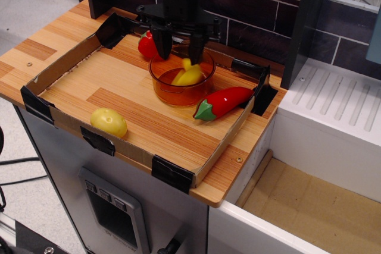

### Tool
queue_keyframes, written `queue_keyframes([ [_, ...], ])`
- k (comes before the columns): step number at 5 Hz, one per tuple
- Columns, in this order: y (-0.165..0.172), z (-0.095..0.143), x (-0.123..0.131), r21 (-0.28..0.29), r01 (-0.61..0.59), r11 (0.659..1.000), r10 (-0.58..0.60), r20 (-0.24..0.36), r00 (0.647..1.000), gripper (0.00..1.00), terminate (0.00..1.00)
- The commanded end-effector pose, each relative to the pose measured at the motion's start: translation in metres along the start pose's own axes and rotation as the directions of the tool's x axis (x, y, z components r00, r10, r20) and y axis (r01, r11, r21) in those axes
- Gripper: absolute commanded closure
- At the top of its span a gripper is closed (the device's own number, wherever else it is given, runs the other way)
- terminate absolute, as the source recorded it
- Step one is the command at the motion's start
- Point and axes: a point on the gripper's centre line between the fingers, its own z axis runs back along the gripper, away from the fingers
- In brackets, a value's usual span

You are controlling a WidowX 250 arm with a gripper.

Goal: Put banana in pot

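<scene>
The yellow banana [188, 74] lies inside the transparent orange pot [164, 85], leaning against its far wall. The pot stands on the wooden tray near the back. My black gripper [179, 49] hangs just above the pot's rim with its fingers [161, 44] spread apart. It is open and holds nothing; the banana is below it, free of the fingers.
A red toy pepper [224, 102] lies right of the pot. A second red toy [147, 46] sits behind the pot on the left. A pale yellow egg-shaped toy [109, 121] lies at the front left. A low cardboard rim [172, 173] bounds the tray. A dark brick wall stands behind.
</scene>
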Motion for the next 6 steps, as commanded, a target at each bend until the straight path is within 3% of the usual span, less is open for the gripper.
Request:
queue_keyframes([
  [1,0.011,0.053,0.018,-0.092,-0.003,0.996,0.015,0.125,0.992,0.0,0.0],
  [3,0.02,0.107,0.016,-0.16,0.001,0.987,0.024,0.152,0.988,0.0,0.0],
  [5,0.02,0.107,0.016,-0.16,0.001,0.987,0.024,0.152,0.988,0.0,0.0],
  [6,0.02,0.107,0.016,-0.16,0.001,0.987,0.024,0.152,0.988,0.0,1.0],
])
